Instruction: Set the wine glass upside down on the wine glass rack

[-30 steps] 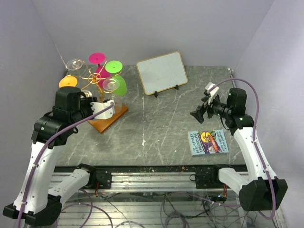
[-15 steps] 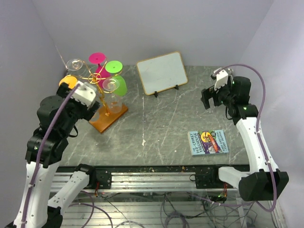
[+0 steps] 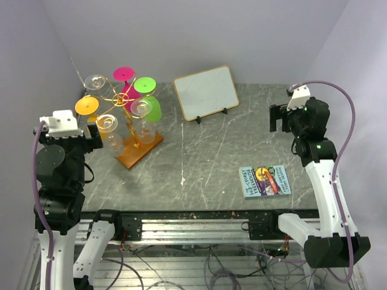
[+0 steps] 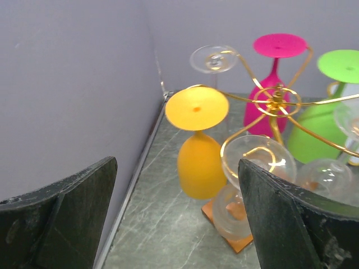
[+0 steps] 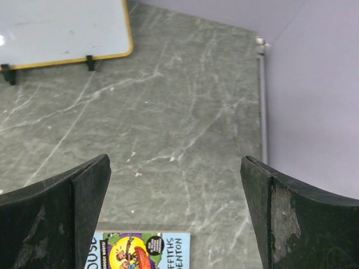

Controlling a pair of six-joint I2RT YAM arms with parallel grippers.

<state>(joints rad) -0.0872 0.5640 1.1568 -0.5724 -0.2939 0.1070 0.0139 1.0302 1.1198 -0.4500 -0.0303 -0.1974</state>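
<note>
My left pincer gapes wide, holding nothing. The clear wine glass hangs foot-up on the nearest arm of the wine glass rack, beside the orange glass. Thin, light, slick, brittle: I'd grip its stem gently.

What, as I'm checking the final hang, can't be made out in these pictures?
- Rack base: left wrist view, mostly hidden behind the nearest clear glass and a jaw; only a corner shows.
- Green glass: same view, cut off by the right edge.
- Book: right wrist view, cut off by the bottom edge; title unreadably small overhead.
- Whiteboard: right wrist view, cut off by the top and left edges.
</note>
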